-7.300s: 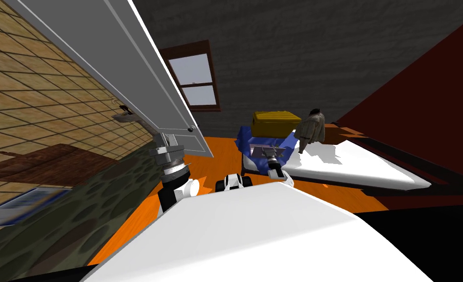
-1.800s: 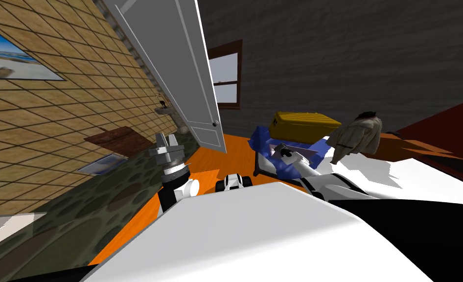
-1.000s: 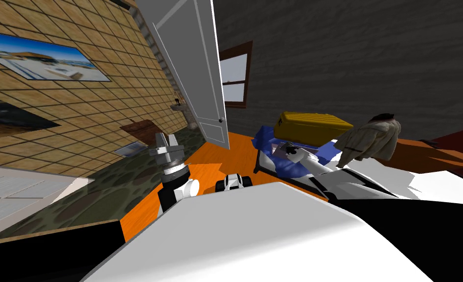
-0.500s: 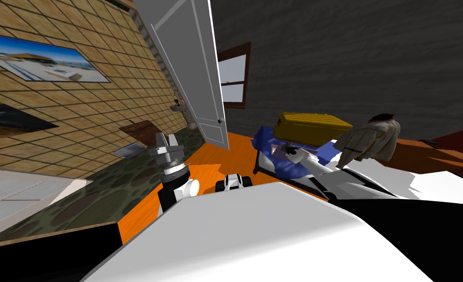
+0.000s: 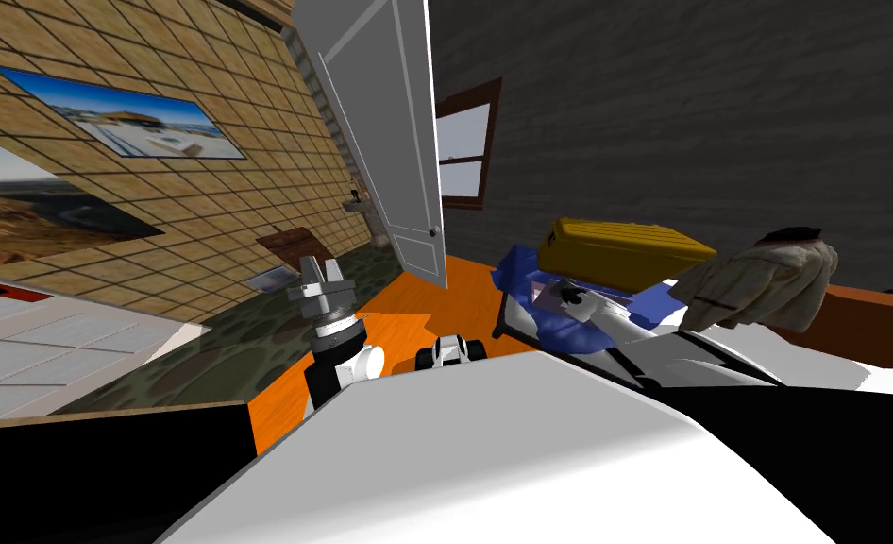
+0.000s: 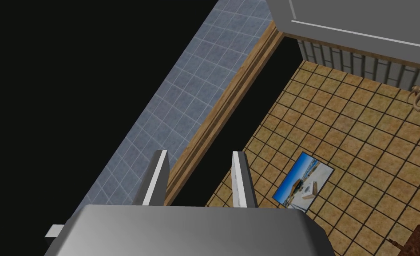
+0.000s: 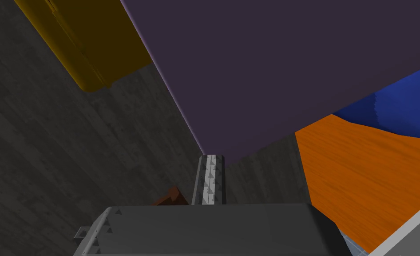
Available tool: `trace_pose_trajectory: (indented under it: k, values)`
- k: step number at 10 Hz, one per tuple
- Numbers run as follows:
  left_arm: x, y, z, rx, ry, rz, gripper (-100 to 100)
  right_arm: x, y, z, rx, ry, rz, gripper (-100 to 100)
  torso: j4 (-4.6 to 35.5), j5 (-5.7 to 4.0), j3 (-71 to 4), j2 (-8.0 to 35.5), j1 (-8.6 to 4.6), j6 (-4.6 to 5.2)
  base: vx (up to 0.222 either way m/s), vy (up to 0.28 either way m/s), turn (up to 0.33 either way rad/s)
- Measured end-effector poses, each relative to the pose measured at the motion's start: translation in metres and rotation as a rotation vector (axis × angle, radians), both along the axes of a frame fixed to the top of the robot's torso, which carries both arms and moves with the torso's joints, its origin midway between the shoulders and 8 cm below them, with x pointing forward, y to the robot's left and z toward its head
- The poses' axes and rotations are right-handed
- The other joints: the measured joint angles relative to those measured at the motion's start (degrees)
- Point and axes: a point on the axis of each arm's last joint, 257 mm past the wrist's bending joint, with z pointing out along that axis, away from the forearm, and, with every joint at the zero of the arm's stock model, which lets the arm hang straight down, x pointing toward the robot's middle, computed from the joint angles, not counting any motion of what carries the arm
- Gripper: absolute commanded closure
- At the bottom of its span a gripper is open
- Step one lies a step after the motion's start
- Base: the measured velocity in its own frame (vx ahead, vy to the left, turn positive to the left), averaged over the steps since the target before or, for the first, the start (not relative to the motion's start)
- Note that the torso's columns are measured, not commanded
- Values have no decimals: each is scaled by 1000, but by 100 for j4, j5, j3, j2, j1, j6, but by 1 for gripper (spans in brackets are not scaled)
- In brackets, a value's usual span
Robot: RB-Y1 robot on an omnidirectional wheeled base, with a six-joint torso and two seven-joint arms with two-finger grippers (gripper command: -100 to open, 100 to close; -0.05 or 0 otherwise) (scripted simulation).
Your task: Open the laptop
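Right gripper (image 5: 572, 296) is reached out over the left end of the bed (image 5: 832, 351), right at the laptop (image 5: 541, 289) — whether it is spread or pinching the lid I cannot tell. From the right wrist camera the lid shows as a broad dark purple plane whose corner comes down to the gripper, with the dark wall and the yellow suitcase (image 5: 624, 253) beyond it. The laptop lies on a blue cloth (image 5: 553, 326) on the bed, just on the near side of the suitcase. A beige garment (image 5: 766, 279) lies further right, apart from it.

I judge the lid-lifting step to be in hand, with the lid seemingly part raised and not fully open. The next move calls for carrying that corner up and back in an arc about the hinge — not straight up — while minding the suitcase close behind.

Left gripper (image 5: 320, 276) is held up at the left near the white door (image 5: 388, 142), spread, with nothing between.
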Motion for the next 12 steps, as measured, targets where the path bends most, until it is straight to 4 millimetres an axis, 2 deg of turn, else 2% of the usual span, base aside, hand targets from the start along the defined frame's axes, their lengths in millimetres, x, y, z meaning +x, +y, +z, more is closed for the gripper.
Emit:
trace_pose_trajectory:
  k: [1,2,3,5,6,8,9,10,12]
  values:
    - [0,0,0,0,0,0,0,-1,-1,0,16,-10,-12,100,3,3,7,10,9,-2,29,-4,287]
    - [0,0,0,0,0,0,0,-22,-13,-3,8,1,-25,100,4,4,8,10,13,-9,37,-7,217]
    - [0,0,0,0,0,0,0,-34,-21,-6,-1,16,-27,100,3,5,6,8,14,-4,22,-3,2]
    - [0,0,0,0,0,0,0,-39,-25,-7,20,9,-40,100,6,4,13,19,12,-2,3,0,-19]
    - [0,0,0,0,0,0,0,-39,-25,-7,38,-3,-53,100,7,4,13,19,12,-4,20,1,307]
    - [0,0,0,0,0,0,0,-68,-44,-8,36,16,-76,100,0,-1,2,-2,5,-9,26,-12,98]
    - [0,0,0,0,0,0,0,-75,-46,-11,46,15,-82,100,1,-1,3,3,2,-1,11,-2,-36]
    - [0,0,0,0,0,0,0,-76,-46,-11,61,7,-91,100,4,2,8,11,8,-3,32,-7,329]
    - [0,0,0,0,0,0,0,-107,-62,-12,56,33,-109,100,1,-1,3,0,3,-6,31,-7,92]
